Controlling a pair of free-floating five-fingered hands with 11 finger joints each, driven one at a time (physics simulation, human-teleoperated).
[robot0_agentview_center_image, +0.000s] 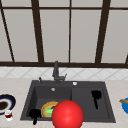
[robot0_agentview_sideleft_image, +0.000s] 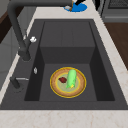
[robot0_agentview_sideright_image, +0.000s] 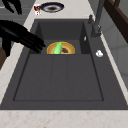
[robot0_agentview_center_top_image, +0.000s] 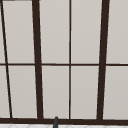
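A home kitchen, rendered by a simulator. A dark single-basin sink (robot0_agentview_center_image: 107, 110) is set into a pale marbled countertop (robot0_agentview_sideleft_image: 62, 118), with a tall dark faucet (robot0_agentview_center_image: 56, 71) at its back edge. Behind it runs a light tiled backsplash (robot0_agentview_center_image: 22, 72) below a large window with dark frames (robot0_agentview_center_top_image: 37, 62). Dishes tell the same: a yellow-rimmed plate with food (robot0_agentview_sideleft_image: 68, 81) in the basin, a dark bowl (robot0_agentview_center_image: 5, 103) at far left.

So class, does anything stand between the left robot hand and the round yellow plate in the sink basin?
Nothing visible does. The left robot hand hangs right beside the round yellow plate, which lies in the dark sink basin with a green vegetable on it.
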